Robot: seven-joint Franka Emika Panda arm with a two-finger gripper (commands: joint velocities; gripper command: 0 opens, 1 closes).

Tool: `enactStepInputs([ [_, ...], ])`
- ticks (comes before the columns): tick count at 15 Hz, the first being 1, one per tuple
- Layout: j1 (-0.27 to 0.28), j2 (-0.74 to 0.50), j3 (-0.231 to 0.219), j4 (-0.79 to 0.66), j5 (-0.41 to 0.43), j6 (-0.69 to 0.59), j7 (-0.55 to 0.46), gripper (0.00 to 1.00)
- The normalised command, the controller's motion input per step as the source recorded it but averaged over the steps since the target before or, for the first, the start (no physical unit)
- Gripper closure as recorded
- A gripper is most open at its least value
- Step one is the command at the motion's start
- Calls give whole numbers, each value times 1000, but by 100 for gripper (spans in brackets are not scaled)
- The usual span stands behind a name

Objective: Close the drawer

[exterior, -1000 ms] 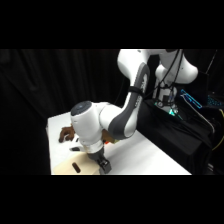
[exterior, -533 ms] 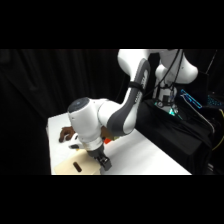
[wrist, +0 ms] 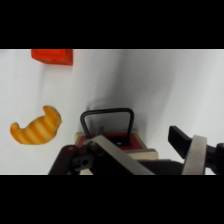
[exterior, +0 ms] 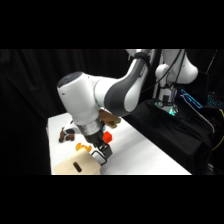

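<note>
The tan wooden drawer (exterior: 75,167) with a dark slot in its front sits at the table's front left edge, partly cut off by the picture's bottom. My gripper (exterior: 102,153) hangs at the drawer's upper right end, close to or touching it; I cannot tell which. In the wrist view my gripper (wrist: 142,140) stands open, one finger (wrist: 194,152) at the right and the other low in the middle. Between them lies the drawer's black wire handle on a red plate, edged in tan.
An orange croissant toy (exterior: 82,147) (wrist: 37,126) lies just behind the drawer. A red block (exterior: 106,136) (wrist: 52,55) sits beyond it. Brown toys (exterior: 67,134) lie further back on the white table (exterior: 145,155), whose edges run close on the left and front.
The gripper stays at the drawer's right end. The arm's wrist and elbow have swung slightly up and towards the camera.
</note>
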Motion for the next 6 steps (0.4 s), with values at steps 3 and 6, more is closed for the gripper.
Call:
enactStepInputs([
  [3, 71, -325, -87, -82, 9, -280, 121, 0],
  [6, 82, -324, -95, -87, -29, -183, 137, 0],
])
